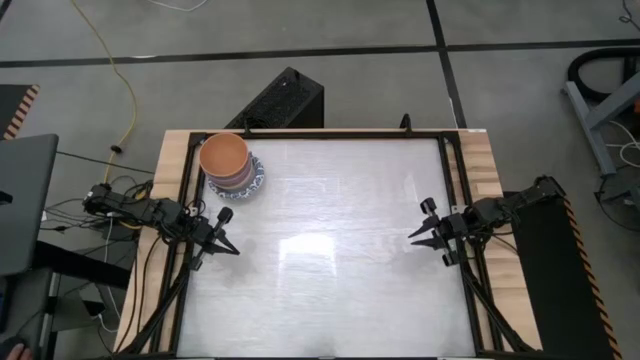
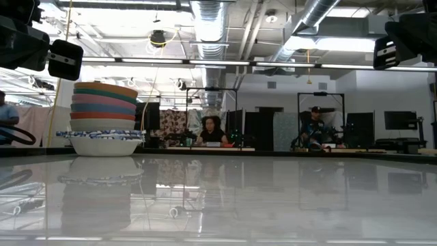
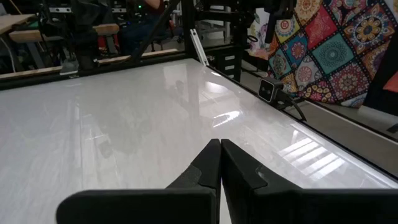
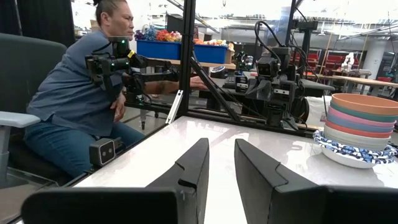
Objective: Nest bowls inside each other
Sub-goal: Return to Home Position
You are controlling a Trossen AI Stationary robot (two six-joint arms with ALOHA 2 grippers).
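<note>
Bowls (image 1: 232, 165) are sitting nested in one stack at a left-side corner of the table (image 1: 330, 300), orange bowl (image 1: 223, 154) topmost and blue-rimmed white bowl (image 2: 106, 145) seemingly lowest. Left gripper (image 1: 236, 250) is hovering nearby, fingers pressed together and empty. Across the table, right gripper (image 1: 412, 236) is hanging with fingers slightly parted.

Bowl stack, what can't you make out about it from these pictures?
- High view: the orange bowl on top covers the stack; the rest shows only as rim slivers.
- Low view: only outer rims show; the bowl count above the patterned bowl is unclear.
- Right wrist view: the picture's edge cuts off part of the stack.
- Left wrist view: no stack in view.
</note>
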